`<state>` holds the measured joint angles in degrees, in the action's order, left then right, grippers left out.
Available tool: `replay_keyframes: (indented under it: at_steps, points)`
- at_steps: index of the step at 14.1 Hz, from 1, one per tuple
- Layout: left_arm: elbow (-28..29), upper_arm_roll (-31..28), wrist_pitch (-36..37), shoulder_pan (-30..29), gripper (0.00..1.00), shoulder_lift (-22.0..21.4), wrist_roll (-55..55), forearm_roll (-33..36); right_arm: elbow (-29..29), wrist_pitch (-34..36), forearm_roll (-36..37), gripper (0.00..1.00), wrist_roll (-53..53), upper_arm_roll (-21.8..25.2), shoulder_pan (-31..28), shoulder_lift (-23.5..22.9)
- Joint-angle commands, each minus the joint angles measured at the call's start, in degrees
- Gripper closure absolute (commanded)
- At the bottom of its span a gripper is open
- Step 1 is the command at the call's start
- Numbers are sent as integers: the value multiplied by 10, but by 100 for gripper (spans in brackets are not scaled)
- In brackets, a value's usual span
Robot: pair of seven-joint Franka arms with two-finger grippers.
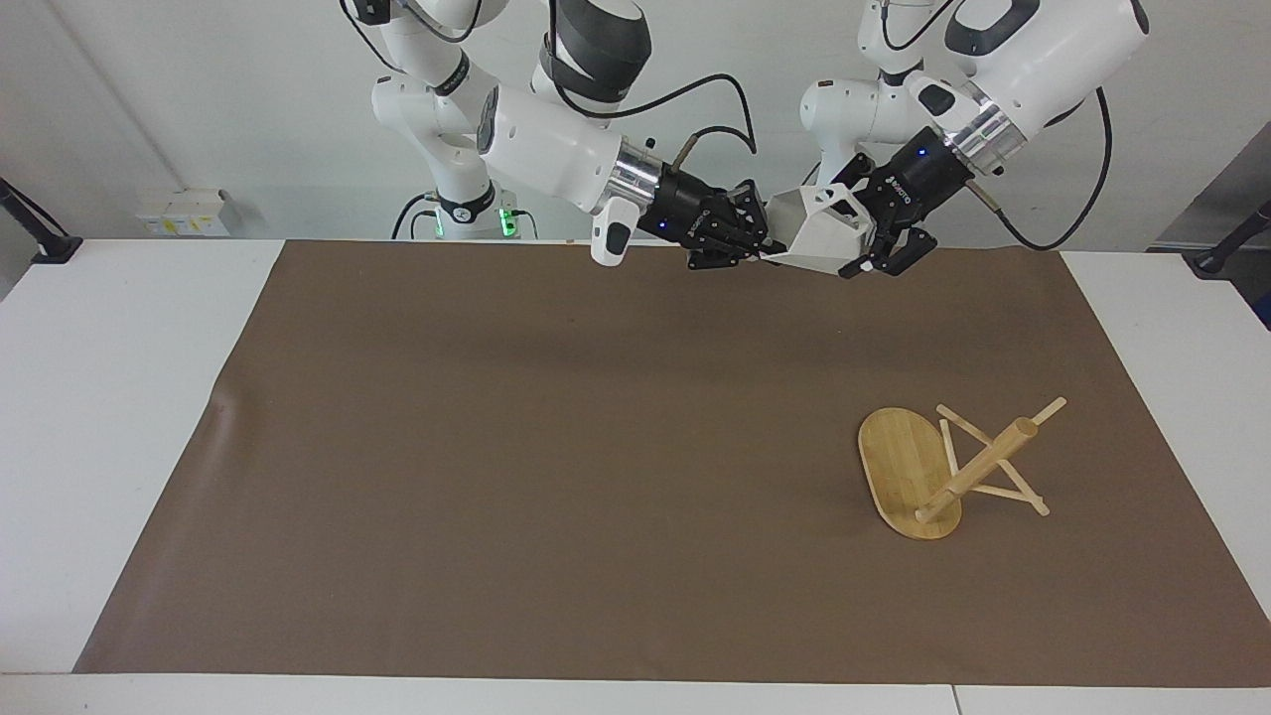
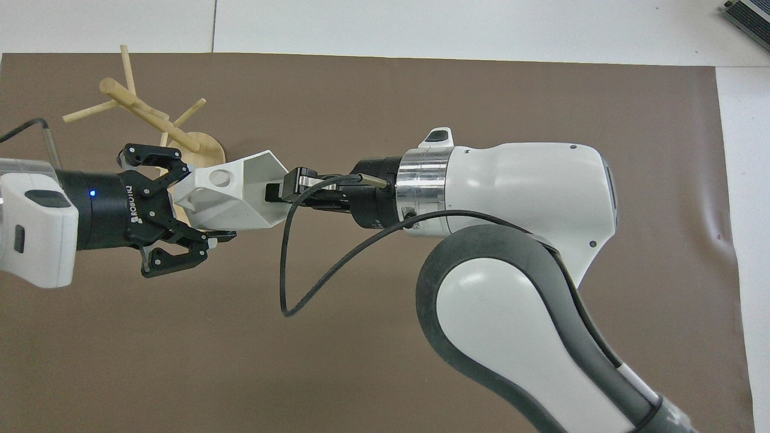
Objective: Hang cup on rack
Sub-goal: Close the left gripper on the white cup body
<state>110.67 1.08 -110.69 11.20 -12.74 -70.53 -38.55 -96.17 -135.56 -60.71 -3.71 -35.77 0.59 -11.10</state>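
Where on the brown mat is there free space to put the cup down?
The brown mat is bare from the rack to the right arm's end. It is crowded only around the rack at the left arm's end, and in the air where both pincers meet at the cup.

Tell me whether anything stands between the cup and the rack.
Nothing visible does. The right gripper holds the cup in the air, with the left gripper also gripping it. Below, only bare mat lies between it and the rack.

White table (image 1: 119, 397), brown mat (image 1: 556, 447), upright rack (image 1: 943, 475)
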Motion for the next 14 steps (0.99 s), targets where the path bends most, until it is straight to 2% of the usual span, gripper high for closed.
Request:
replay_keyframes:
  at_steps: [1,10,11,12,13,14]
  points:
    - [17,-2,6,-10,100,-17,-4,-12,-10,-4,-13,100,9,-4,-7,11]
    - [16,-1,11,-16,100,-17,-3,-12,-10,-6,-13,100,-19,-3,-2,13]
    - [16,-1,13,-16,100,-17,-3,-12,-10,-7,-13,90,-20,-3,-2,13]
    - [16,-2,13,-16,100,-17,-3,-12,-10,-7,-13,76,-20,-3,-2,13]
    - [16,-2,13,-16,100,-17,-3,-12,-10,-6,-13,57,-20,-3,-2,13]
    - [16,-2,13,-16,100,-17,-3,-12,-10,-7,-13,46,-25,-3,-2,13]
